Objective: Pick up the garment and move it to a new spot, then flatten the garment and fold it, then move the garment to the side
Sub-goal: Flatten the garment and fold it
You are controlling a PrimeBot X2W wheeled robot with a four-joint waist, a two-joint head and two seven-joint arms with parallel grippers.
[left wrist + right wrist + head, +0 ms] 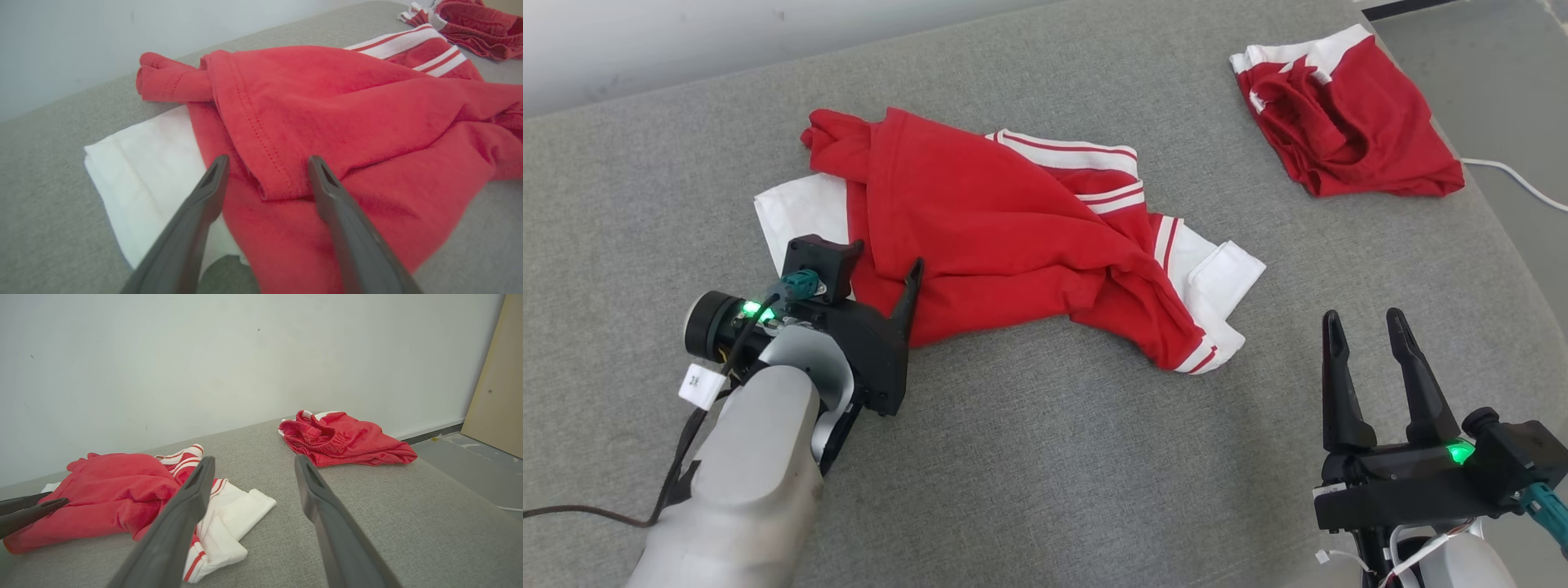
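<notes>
Garment (1005,237): a red top with white panels and red-and-white striped trim, lying crumpled at the centre of the grey fabric-covered worktop (1045,457). Left jaws stand wide apart and hold nothing. They sit at the garment's 8 o'clock edge, and in the left wrist view their fingers (212,192) flank a doubled red hem next to a white part of the cloth. Whether the tips touch the fabric cannot be told. Right jaws, likewise wide apart and empty, stand over bare worktop at 4 o'clock of the garment, clear of it, with fingers (1339,376) pointing toward 12 o'clock. A second red-and-white garment (1347,122) lies bunched at 2 o'clock, near the worktop's right edge and apart from the first. A white cable (1515,181) runs over the floor (1503,82) beyond that edge.
</notes>
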